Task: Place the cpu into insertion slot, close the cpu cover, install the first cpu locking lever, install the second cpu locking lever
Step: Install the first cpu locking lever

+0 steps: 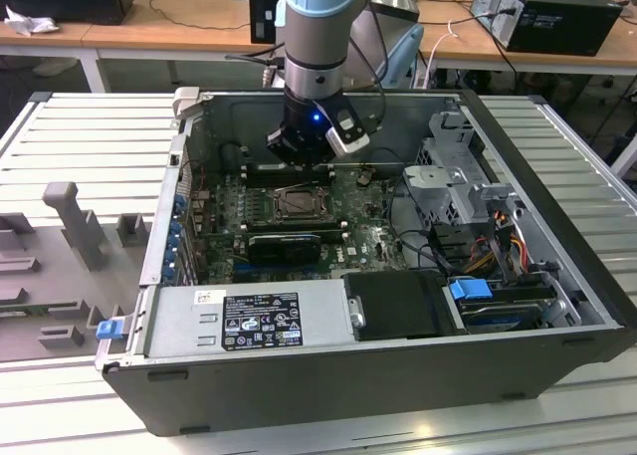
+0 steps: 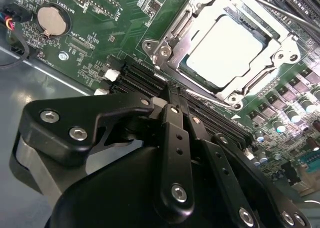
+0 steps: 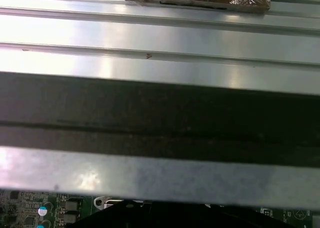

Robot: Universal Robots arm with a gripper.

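Gripper (image 2: 172, 96): black two-finger unit in the second wrist view; jaws brought together, nothing between them; tips hang just beside the socket, over the long black slots (image 2: 145, 78).
Arm in the exterior view: gripper (image 1: 304, 154) reaches down into the open computer case (image 1: 557, 226), just above the board's far edge.
Cpu (image 2: 227, 51): pale square top lies flat inside the insertion slot (image 2: 165, 51), seated by the look of it.
Cpu cover (image 2: 265, 58): metal frame appears down around the chip, window showing the pale top; whether it is latched cannot be told.
Levers: thin rods run along the socket edges; locked or free, cannot tell.
Risk one: closed tips sit very near the socket corner; a slight sideways drift could scrape the frame or knock the small parts on the motherboard (image 2: 90, 33).
Risk two: a lever pressed off-line could slip its hook and spring back.
Second wrist view adds: chip, frame, coin cell (image 2: 52, 19).
First wrist view adds: ribbed metal table (image 3: 160, 33), case wall (image 3: 160, 123).
Exterior view adds: whole case, drive bays, socket (image 1: 302, 203) as a dark square.
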